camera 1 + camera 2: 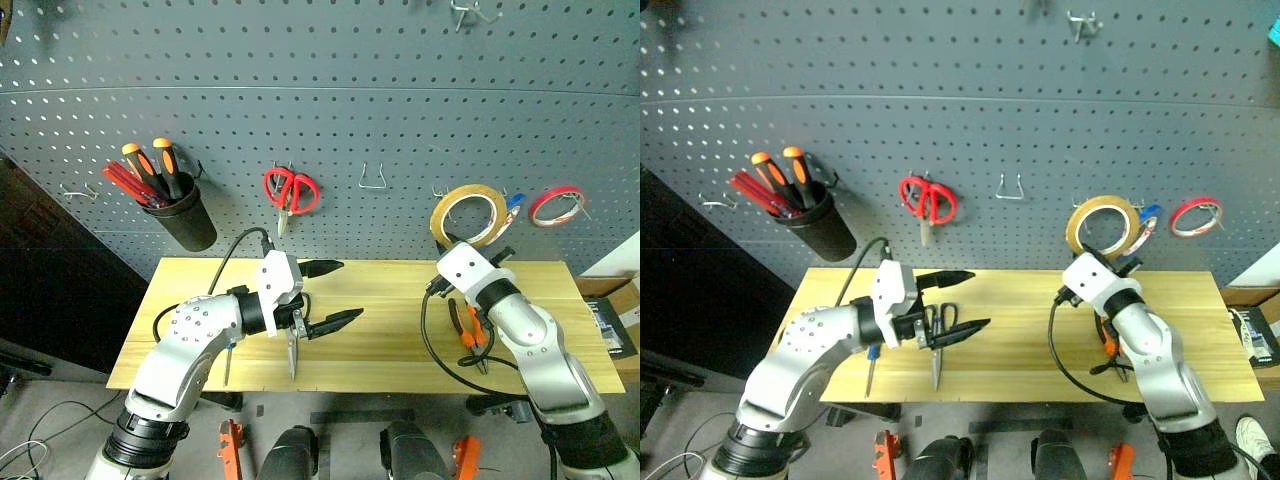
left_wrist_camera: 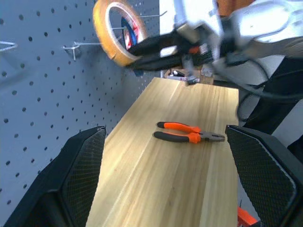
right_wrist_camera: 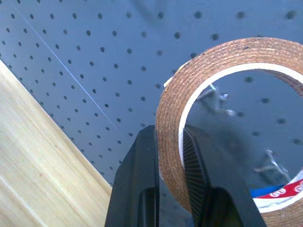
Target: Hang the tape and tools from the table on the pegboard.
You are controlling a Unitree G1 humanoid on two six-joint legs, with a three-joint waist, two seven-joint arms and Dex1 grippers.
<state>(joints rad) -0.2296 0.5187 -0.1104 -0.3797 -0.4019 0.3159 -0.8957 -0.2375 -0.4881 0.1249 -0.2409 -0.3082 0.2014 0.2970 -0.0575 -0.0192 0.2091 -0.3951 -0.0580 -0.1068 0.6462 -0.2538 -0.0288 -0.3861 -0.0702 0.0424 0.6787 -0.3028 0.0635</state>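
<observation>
Holding the yellow tape roll (image 1: 468, 214) up against the pegboard (image 1: 330, 90), my right gripper (image 3: 169, 142) pinched the ring's lower rim between its two fingers, one inside the hole, one outside. The roll stood upright on edge, its open face turned roughly toward the board, just beside the blue tape roll (image 1: 514, 204) and red tape roll (image 1: 556, 205) already on hooks at about two o'clock from the table's middle. Whether the roll had caught a hook yet, I could not tell.

My left gripper (image 1: 328, 295) hovered above the table (image 1: 390, 340), fingers spread wide and empty, pointing across toward my right arm.

By my reckoning the job was under way: the red and blue tape rolls were hung, and three tools lay on the wood. The pliers (image 2: 188, 134) rested flat beneath my right forearm, at about four o'clock from the table's middle, long axis running roughly front to back in the head views, orange handles away from me and jaws toward the near edge. The dark-handled scissors (image 1: 937, 345) lay under my left gripper, at about eight o'clock, long axis also front to back, blades pointing at the near edge. The blue-handled screwdriver (image 1: 870, 368) lay just to their left, shaft pointing toward me.

An empty hook (image 1: 373, 178) waited on the board beside the red scissors (image 1: 290, 191).
</observation>
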